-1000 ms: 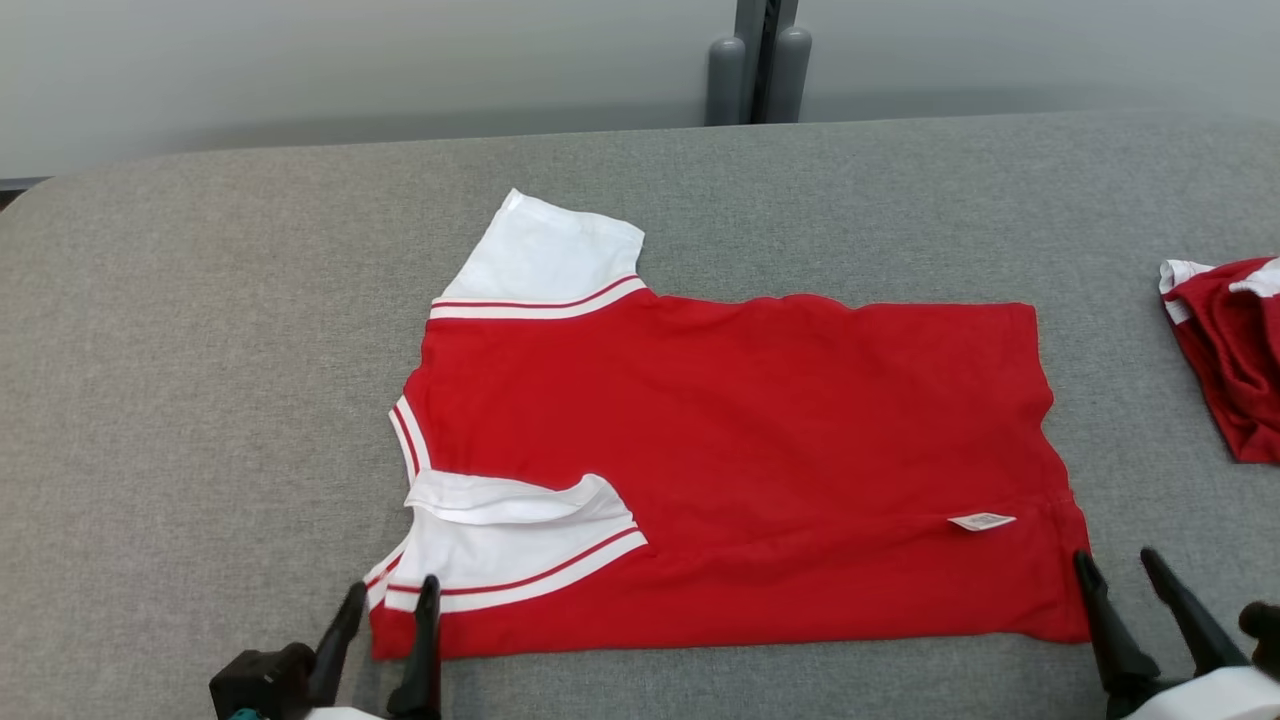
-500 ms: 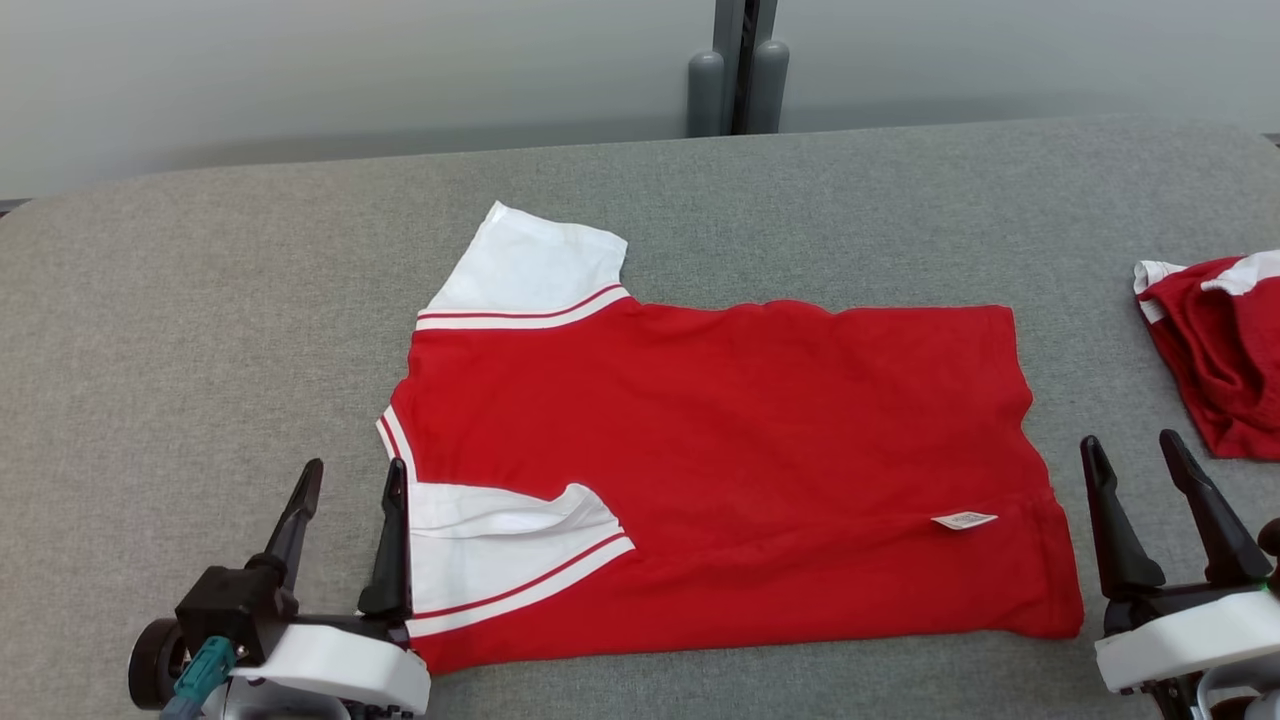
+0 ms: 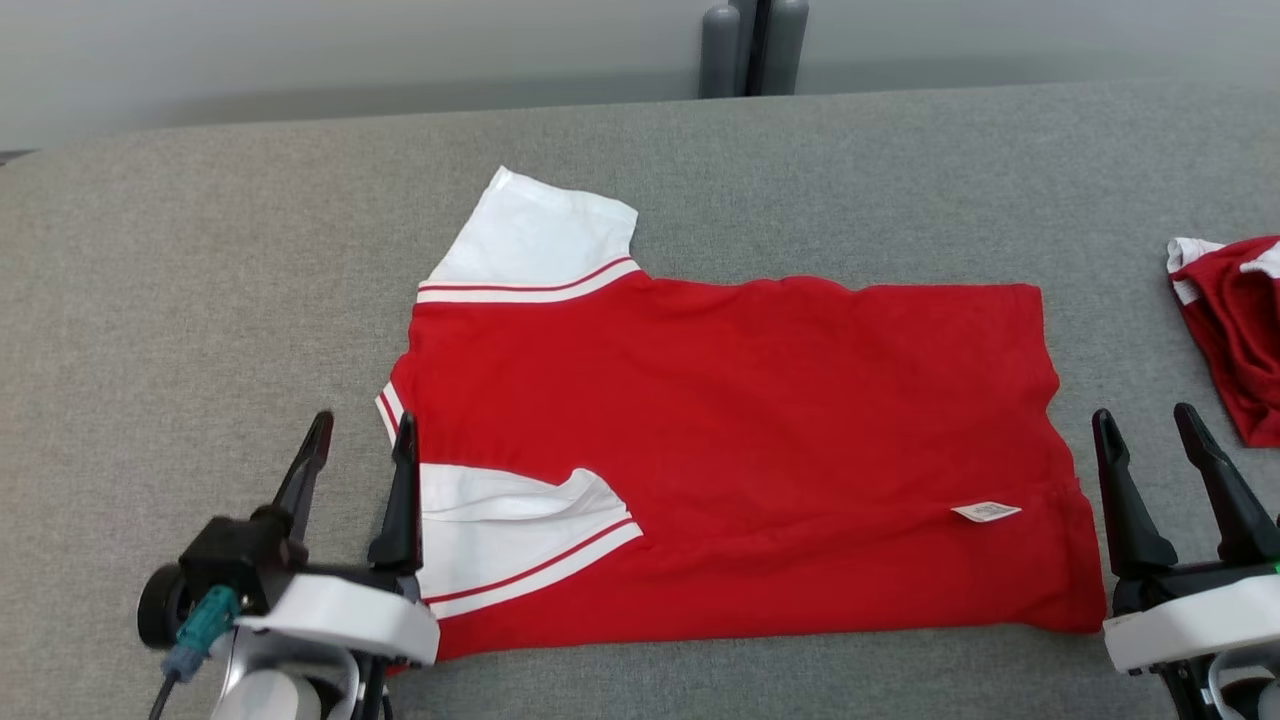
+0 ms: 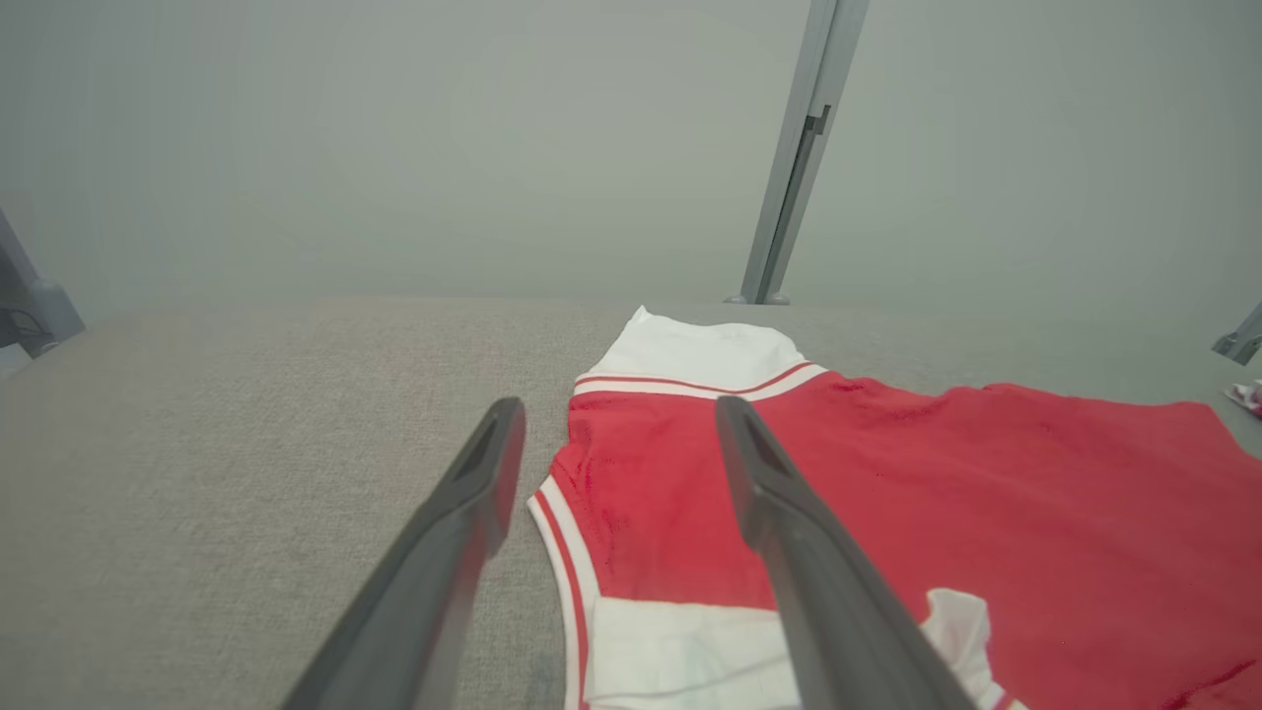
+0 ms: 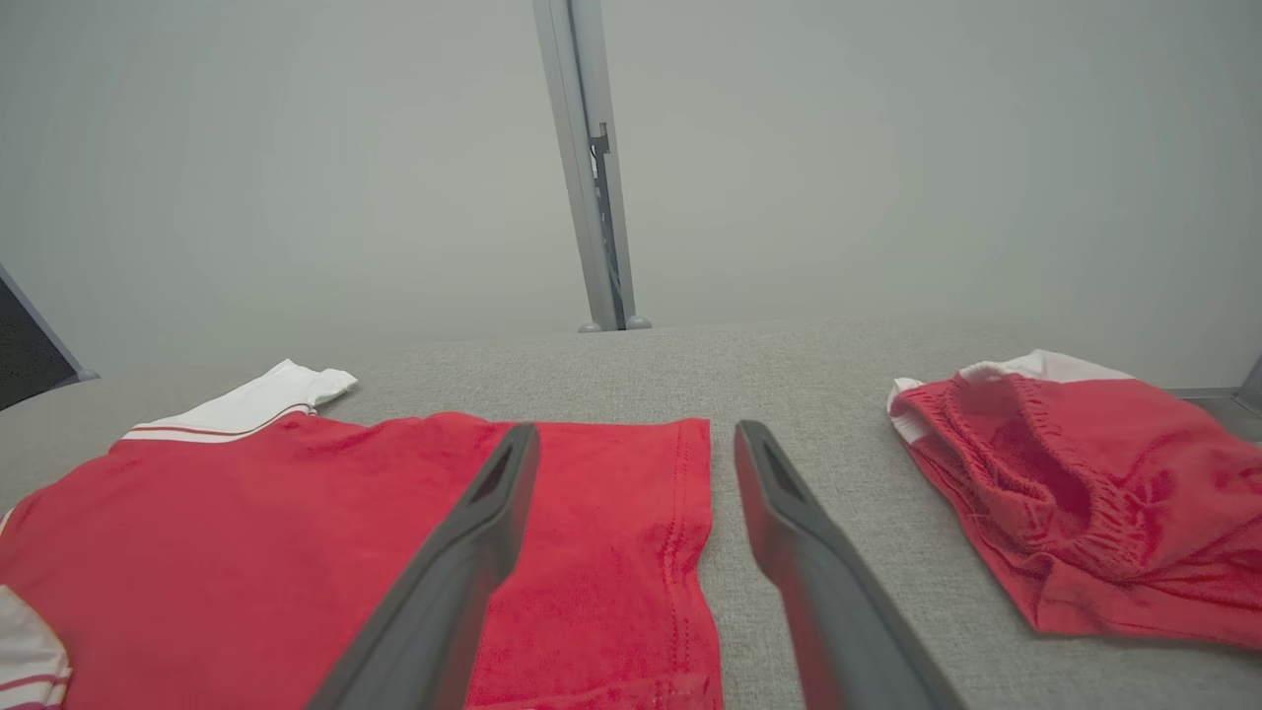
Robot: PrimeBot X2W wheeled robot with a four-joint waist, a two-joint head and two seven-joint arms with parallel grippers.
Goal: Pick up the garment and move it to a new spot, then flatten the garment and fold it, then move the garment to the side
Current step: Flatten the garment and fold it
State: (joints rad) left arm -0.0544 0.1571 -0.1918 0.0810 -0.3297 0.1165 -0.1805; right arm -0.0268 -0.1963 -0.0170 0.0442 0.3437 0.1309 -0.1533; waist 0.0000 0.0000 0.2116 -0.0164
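Observation:
The garment (image 3: pixel 720 430) is a red shirt with white sleeves, spread flat on the grey table (image 3: pixel 200 300). One white sleeve points to the far side and the other lies folded onto the red body near the front left. My left gripper (image 3: pixel 362 425) stands open at the shirt's left edge with nothing between its fingers. In the left wrist view the garment (image 4: pixel 986 513) has its striped neck edge between the left gripper's (image 4: pixel 619 409) fingers. My right gripper (image 3: pixel 1143 415) is open and empty just right of the hem. The right wrist view shows the garment (image 5: pixel 246 513) with its hem below the right gripper (image 5: pixel 636 434).
A second red-and-white piece of clothing (image 3: pixel 1235 320) lies bunched at the table's right edge, also seen in the right wrist view as a crumpled heap (image 5: pixel 1065 483). A grey post (image 3: pixel 755 45) stands behind the table's far edge. A small white label (image 3: pixel 985 512) sticks out near the hem.
Both grippers have moved away from the shirt's near corners and now stand farther up its left and right edges. The right gripper stayed open. The shirt lies as before; the camera shifted slightly.

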